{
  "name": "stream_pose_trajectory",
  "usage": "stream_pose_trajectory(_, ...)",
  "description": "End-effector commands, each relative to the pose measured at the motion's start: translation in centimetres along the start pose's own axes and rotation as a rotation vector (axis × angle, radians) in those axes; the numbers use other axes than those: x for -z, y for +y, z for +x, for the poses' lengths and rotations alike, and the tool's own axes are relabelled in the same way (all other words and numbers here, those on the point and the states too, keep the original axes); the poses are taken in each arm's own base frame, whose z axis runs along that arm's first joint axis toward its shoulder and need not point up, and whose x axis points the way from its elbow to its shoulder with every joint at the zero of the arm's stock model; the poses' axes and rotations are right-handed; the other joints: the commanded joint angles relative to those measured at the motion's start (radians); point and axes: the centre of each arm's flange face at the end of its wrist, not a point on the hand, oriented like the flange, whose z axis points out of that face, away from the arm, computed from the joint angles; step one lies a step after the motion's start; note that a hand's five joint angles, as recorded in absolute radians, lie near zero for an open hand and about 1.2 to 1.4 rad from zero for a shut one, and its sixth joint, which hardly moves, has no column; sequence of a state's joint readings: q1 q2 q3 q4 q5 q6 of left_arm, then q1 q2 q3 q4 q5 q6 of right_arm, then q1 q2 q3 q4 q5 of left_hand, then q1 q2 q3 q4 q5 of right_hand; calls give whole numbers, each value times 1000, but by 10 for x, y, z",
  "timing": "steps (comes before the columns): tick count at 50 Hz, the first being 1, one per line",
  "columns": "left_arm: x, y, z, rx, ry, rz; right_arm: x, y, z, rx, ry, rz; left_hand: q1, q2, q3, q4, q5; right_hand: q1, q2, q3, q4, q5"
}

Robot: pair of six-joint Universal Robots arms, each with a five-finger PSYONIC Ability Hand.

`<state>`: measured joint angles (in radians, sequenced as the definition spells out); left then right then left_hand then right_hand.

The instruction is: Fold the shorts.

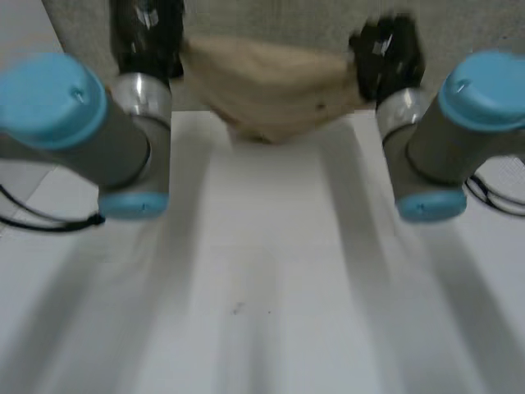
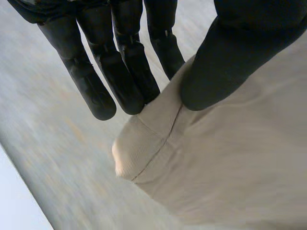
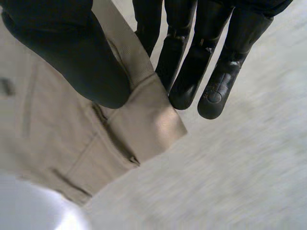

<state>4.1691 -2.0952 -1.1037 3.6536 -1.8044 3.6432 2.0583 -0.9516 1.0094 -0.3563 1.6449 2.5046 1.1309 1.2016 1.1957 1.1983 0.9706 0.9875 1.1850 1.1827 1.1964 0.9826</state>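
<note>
Holding the beige shorts up at the far end of the white surface, stretched from one hand to the other and sagging in the middle, the lowest fold hanging about level with the surface's far edge. Pinching one end with the left hand: in the left wrist view, thumb pressed onto the cloth just inside a seamed, ribbed corner, straight fingers on the other side, some of them clear of the cloth's edge, the corner itself poking free past the fingertips. Pinching the opposite end with the right hand in much the same way: in the right wrist view, thumb down on a stitched band, straight fingers behind and beside it, a squared corner jutting out beyond. Flanking the near part of the surface, grey arms with light-blue caps.
</note>
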Motion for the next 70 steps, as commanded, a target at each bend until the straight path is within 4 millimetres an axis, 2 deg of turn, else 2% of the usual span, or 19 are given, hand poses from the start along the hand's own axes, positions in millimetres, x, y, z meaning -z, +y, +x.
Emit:
stream_pose_trajectory(1, 75, 85, 23, -76, 156, -299, 51, 76, -60, 28, -260, -241, 265, 195, 201, 198, 251, 409, 211, 214, 200, 239)
stream_pose_trajectory(2, 89, 95, 27, -90, 183, -342, 62, 87, -67, 30, -299, -289, 265, 195, 201, 198, 251, 409, 211, 214, 200, 239)
stream_pose_trajectory(5, 117, 114, 34, -119, 248, -431, 76, 98, -74, 32, -346, -355, 265, 195, 201, 198, 251, 409, 211, 214, 200, 239)
stream_pose_trajectory(10, 152, 121, 39, -152, 337, -543, 104, 106, -72, 27, -429, -498, 265, 195, 201, 198, 251, 409, 211, 214, 200, 239)
stream_pose_trajectory(11, 162, 119, 40, -165, 371, -581, 107, 104, -69, 28, -437, -512, 265, 195, 201, 198, 251, 409, 211, 214, 200, 239)
stream_pose_trajectory(15, 175, 105, 33, -184, 423, -646, 126, 90, -56, 28, -478, -564, 265, 195, 201, 198, 251, 409, 211, 214, 200, 239)
stream_pose_trajectory(18, 184, 99, 27, -200, 454, -703, 136, 86, -53, 29, -494, -582, 265, 195, 201, 198, 251, 409, 211, 214, 200, 239)
stream_pose_trajectory(25, 223, 85, 10, -255, 569, -895, 164, 75, -42, 47, -542, -631, 265, 195, 201, 198, 251, 409, 211, 214, 200, 239)
stream_pose_trajectory(33, 259, 59, 8, -280, 686, -920, 196, 80, -30, 132, -651, -757, 265, 195, 201, 198, 251, 409, 211, 214, 200, 239)
stream_pose_trajectory(38, 270, 46, 11, -291, 736, -899, 225, 81, -30, 231, -775, -815, 265, 195, 201, 198, 251, 409, 211, 214, 200, 239)
stream_pose_trajectory(40, 270, 43, 12, -293, 742, -884, 227, 82, -30, 234, -779, -817, 213, 143, 149, 146, 199, 409, 211, 214, 200, 239)
stream_pose_trajectory(45, 245, 30, 13, -268, 689, -808, 219, 81, -29, 214, -721, -769, -604, -675, -669, -671, -618, 409, 211, 214, 200, 239)
stream_pose_trajectory(49, 213, 17, 13, -230, 619, -726, 210, 78, -28, 176, -660, -719, -849, -920, -914, -917, -864, 409, 211, 214, 200, 239)
stream_pose_trajectory(55, 158, 5, 3, -170, 495, -620, 207, 77, -30, 134, -644, -699, -841, -912, -906, -909, -855, 409, 211, 214, 200, 239)
stream_pose_trajectory(59, 126, 6, 20, -113, 514, -506, 207, 77, -31, 121, -651, -693, -738, -809, -803, -806, -753, 409, 211, 214, 200, 239)
stream_pose_trajectory(60, 114, 11, 30, -90, 537, -457, 207, 77, -32, 117, -653, -689, -701, -771, -765, -768, -715, 409, 211, 214, 200, 239)
stream_pose_trajectory(62, 100, 16, 35, -76, 542, -421, 208, 77, -32, 116, -655, -688, -653, -724, -718, -721, -668, 409, 211, 214, 200, 239)
stream_pose_trajectory(67, 56, 55, 49, -58, 538, -383, 209, 78, -33, 113, -654, -682, -603, -674, -668, -671, -618, 409, 211, 214, 200, 239)
stream_pose_trajectory(70, 45, 70, 56, -59, 539, -388, 209, 79, -34, 113, -653, -681, -600, -671, -665, -668, -615, 409, 211, 214, 200, 239)
